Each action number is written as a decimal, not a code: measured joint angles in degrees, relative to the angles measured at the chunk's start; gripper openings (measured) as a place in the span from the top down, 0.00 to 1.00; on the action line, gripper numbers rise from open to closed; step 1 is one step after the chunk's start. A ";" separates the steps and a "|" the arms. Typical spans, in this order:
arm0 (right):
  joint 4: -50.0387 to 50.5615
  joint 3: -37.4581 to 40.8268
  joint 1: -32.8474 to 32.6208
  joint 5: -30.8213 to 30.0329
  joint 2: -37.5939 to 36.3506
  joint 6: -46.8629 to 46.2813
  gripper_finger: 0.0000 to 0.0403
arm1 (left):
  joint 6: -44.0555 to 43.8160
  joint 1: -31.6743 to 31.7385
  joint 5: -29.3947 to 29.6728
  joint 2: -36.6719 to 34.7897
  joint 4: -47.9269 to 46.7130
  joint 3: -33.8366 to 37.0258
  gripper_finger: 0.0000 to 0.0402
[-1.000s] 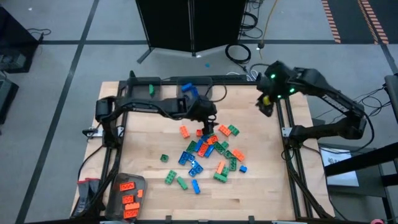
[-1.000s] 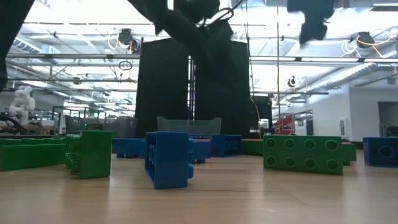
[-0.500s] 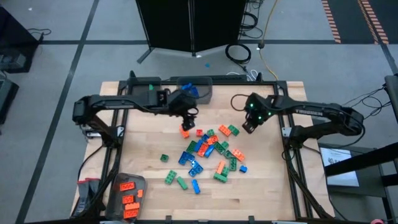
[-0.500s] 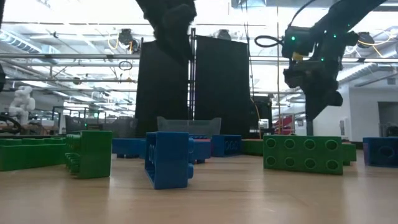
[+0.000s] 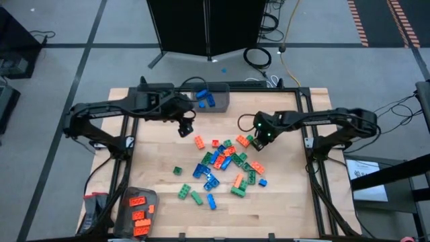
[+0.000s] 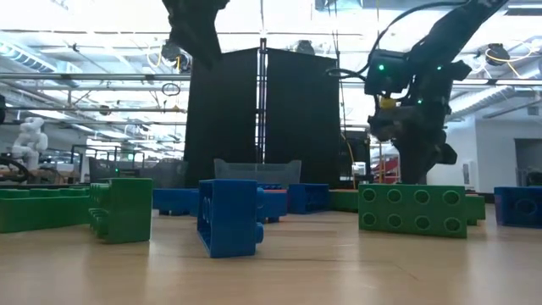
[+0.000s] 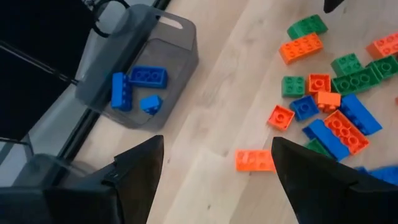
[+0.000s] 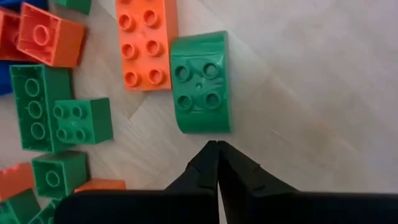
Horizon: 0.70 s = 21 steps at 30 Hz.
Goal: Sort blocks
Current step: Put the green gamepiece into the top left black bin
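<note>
My right gripper [image 8: 217, 148], fingers pressed together on nothing, hangs just short of the green block [image 8: 200, 82]; I should spread them before descending.

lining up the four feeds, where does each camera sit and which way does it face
High: overhead, straight down on the table; both arms.
Low: tabletop height, level across the blocks into the room; arms from above.
Left wrist: over the table beside the bin, open left gripper.
Right wrist: shut right gripper over a green block, shared with high.
</note>
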<state>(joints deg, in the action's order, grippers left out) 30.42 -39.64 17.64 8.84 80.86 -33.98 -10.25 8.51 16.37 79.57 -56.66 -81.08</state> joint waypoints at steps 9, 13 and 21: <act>-7.18 -3.48 0.20 0.64 8.82 -0.68 1.00 | -1.52 -0.02 0.47 -3.27 -6.03 0.02 0.26; -6.75 -11.56 0.84 0.09 14.81 2.56 1.00 | -1.52 -0.02 0.47 -3.73 -7.08 0.02 0.26; 2.72 -35.33 0.17 -0.45 27.16 12.89 1.00 | -1.54 -0.02 0.46 -4.32 -9.26 0.07 0.26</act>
<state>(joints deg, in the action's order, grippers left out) 33.14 -74.97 17.81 8.39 108.01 -21.09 -11.79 8.49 16.83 75.25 -65.92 -81.01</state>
